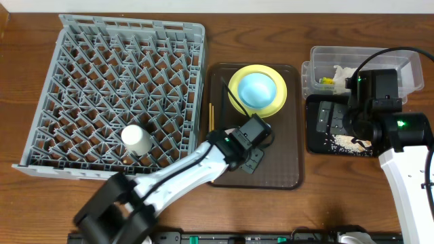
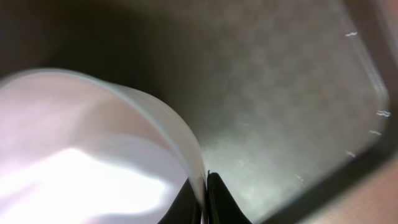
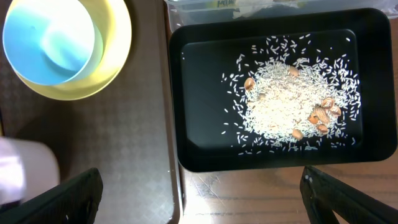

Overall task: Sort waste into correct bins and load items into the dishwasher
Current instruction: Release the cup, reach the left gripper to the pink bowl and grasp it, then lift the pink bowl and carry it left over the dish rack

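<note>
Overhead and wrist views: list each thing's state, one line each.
Left pincer: shut on pinkish-white bowl rim.
Right pincer: open, empty.
Black tray: holds rice scraps.
Clear tub: holds napkin, wrapper.
Light blue bowl: upright in yellow plate.
White cup: standing in dish rack.
Chopsticks: lying on brown tray.

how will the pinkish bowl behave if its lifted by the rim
The left gripper pinches the pinkish-white bowl by its thin rim at one side, so it will probably hang tilted and may swing. Its smooth glossy wall looks slippery and could slide from the jaws. It looks light and stiff, likely plastic.
</note>
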{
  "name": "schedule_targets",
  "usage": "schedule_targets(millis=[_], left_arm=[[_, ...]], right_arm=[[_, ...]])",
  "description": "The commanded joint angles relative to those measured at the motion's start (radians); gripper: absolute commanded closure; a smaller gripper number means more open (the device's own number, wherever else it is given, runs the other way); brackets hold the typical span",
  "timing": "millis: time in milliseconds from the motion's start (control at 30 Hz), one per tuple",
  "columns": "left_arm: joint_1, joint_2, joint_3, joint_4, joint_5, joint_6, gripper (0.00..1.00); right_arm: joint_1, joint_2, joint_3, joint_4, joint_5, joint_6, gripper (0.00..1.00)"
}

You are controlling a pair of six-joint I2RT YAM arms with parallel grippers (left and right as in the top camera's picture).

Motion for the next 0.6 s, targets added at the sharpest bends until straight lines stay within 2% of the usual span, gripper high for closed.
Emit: schedule_targets(millis=[0, 167, 233, 567], left_arm=[[0.034, -0.12, 0.1, -0.043, 0.008, 0.007, 0.94], [0.159, -0.244, 0.185, -0.125, 0.01, 0.061, 0.94], [0.241, -0.282, 0.191, -0.124, 0.053, 0.083, 0.94], [0.778, -0.251, 0.19, -0.107, 0.657, 0.113, 0.94]], right_arm=[[-0.005, -0.009, 0.013, 0.0, 0.014, 0.01, 0.01], [-0.005, -0.009, 0.013, 0.0, 0.014, 0.01, 0.01], [-0.005, -0.009, 0.013, 0.0, 0.014, 0.01, 0.01], [-0.005, -0.009, 0.013, -0.003, 0.014, 0.01, 0.01]])
